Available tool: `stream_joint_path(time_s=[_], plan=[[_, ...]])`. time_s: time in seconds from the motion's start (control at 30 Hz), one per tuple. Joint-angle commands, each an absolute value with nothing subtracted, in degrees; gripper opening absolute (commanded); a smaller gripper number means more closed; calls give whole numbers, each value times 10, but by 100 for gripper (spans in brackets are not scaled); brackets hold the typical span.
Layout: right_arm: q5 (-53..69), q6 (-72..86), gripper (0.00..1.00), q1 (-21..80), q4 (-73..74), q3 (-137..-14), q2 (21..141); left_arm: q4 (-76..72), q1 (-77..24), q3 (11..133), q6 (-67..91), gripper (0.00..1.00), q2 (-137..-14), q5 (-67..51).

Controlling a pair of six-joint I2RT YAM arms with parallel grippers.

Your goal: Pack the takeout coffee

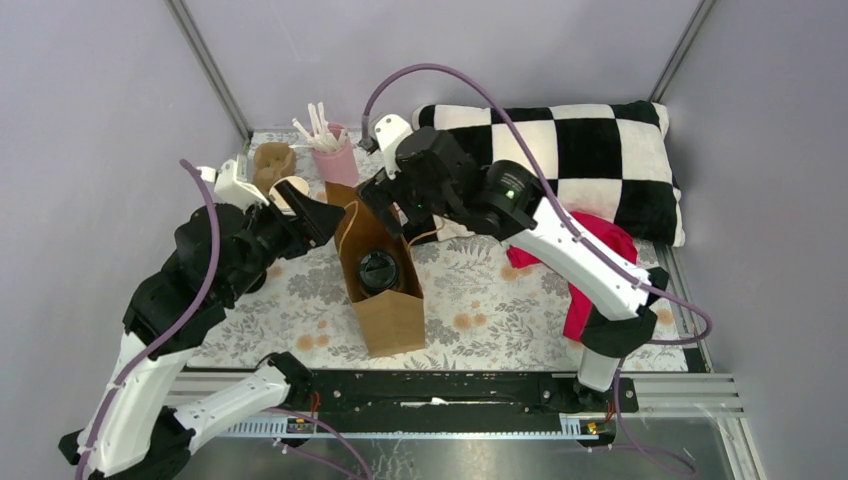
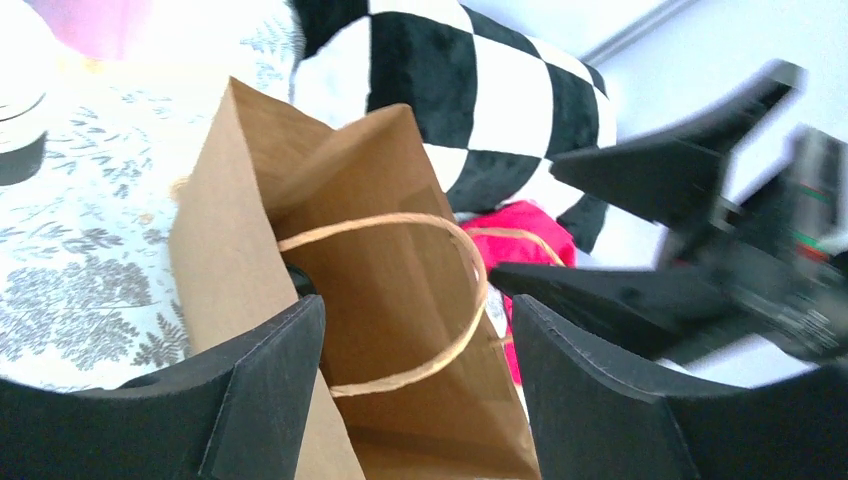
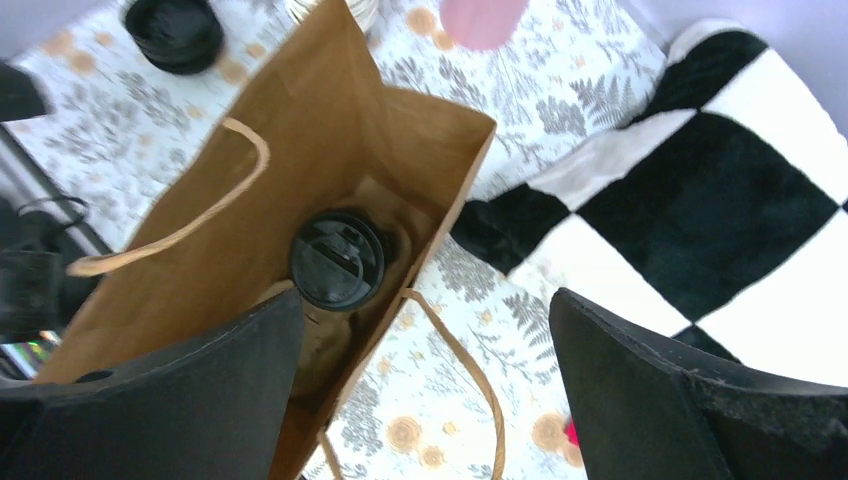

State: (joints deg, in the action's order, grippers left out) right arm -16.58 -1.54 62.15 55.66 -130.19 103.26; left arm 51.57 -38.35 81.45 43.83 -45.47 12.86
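Right wrist, Ana: takeout coffee (image 3: 337,262) upright inside paper bag (image 3: 250,150), lidded. Jaws?
Ben: Both wide, empty; right gripper (image 3: 428,300) above bag, left gripper (image 2: 415,310) beside it. Cup likely light, crushable; grip sidewall gently.

This looks like a lab cell. Plain lilac walls (image 1: 90,90) and metal rails (image 1: 208,70) at the upper frame corners enclose the table (image 1: 470,290).

Black coffee (image 3: 337,260), brown bag (image 1: 385,300), checkered pillow (image 1: 580,150)
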Motion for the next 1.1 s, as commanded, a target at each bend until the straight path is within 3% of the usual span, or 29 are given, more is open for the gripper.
stream_joint_path(time_s=[0.0,0.23,0.43,0.67,1.07], plan=[[-136,-4,100,625,474,-1290,961,598,-385,887,479,76,-506,238],[-231,-28,100,625,420,-1186,875,646,-367,1039,434,87,-655,291],[-241,-14,100,620,467,-1167,862,644,-180,1069,379,86,-741,102],[-16,48,100,585,491,-1177,881,592,-103,1058,359,81,-790,34],[-36,66,100,557,499,-1170,930,567,-71,1044,335,81,-839,72]])
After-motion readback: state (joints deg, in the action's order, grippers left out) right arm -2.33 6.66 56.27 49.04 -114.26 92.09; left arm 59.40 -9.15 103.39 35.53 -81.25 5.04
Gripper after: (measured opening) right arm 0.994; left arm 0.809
